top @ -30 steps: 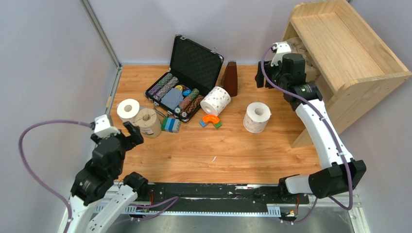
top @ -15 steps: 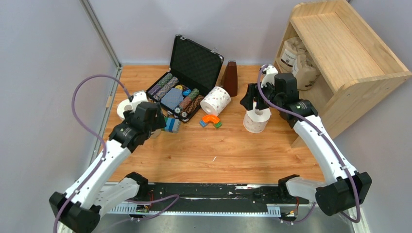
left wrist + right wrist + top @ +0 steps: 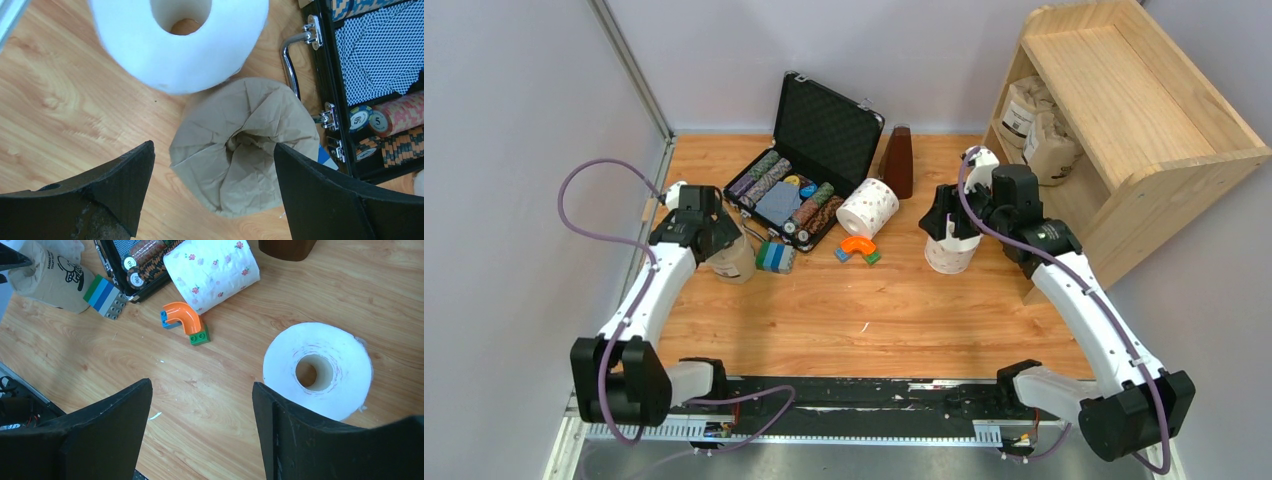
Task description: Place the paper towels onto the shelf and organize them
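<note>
The shelf [image 3: 1124,80] stands at the back right with two tan-wrapped rolls [image 3: 1052,145] on its inner shelf. A third tan roll [image 3: 734,262] [image 3: 245,150] stands upright at the left, touching a white roll [image 3: 180,40]. My left gripper [image 3: 696,222] [image 3: 212,160] is open above the tan roll, a finger on each side. A white roll [image 3: 951,255] [image 3: 317,370] stands upright mid-table. My right gripper [image 3: 944,215] [image 3: 200,405] is open and empty just above and left of it. Another dotted white roll [image 3: 868,207] [image 3: 212,270] lies on its side.
An open black case of poker chips [image 3: 809,150] sits at the back centre, its handle close to the tan roll. A dark brown metronome [image 3: 898,160] stands beside it. An orange toy piece [image 3: 857,247] and a striped block [image 3: 775,257] lie on the table.
My left arm reached from the near edge out over the tan roll. My right gripper came out of the shelf, leaving a tan roll there, and moved over the upright white roll.
</note>
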`<state>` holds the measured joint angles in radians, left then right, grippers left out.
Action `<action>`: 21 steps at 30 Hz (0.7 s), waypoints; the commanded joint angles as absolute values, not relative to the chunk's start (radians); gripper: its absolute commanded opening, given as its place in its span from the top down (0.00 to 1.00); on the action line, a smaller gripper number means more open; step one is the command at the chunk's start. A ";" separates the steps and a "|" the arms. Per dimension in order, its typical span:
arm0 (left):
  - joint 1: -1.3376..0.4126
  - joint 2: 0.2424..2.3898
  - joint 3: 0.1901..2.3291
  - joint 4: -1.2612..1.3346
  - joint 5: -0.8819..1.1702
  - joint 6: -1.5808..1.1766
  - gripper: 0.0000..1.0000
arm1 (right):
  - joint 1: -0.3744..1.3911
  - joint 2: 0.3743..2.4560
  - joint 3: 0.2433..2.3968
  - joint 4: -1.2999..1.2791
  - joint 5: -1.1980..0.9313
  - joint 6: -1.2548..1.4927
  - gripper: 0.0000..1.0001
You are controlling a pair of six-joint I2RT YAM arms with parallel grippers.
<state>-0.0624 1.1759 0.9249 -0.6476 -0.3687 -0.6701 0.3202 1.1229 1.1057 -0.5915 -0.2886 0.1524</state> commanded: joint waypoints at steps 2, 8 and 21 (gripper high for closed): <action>-0.018 1.258 0.930 -0.562 -0.287 -0.703 0.09 | 0.322 1.089 1.099 -0.552 -0.256 0.146 0.25; -0.003 1.300 0.915 -0.546 -0.261 -0.702 0.28 | 0.322 1.084 1.087 -0.550 -0.227 0.143 0.25; -0.003 1.219 0.962 -0.651 -0.173 -0.560 0.72 | 0.322 1.116 1.109 -0.536 -0.285 0.158 0.26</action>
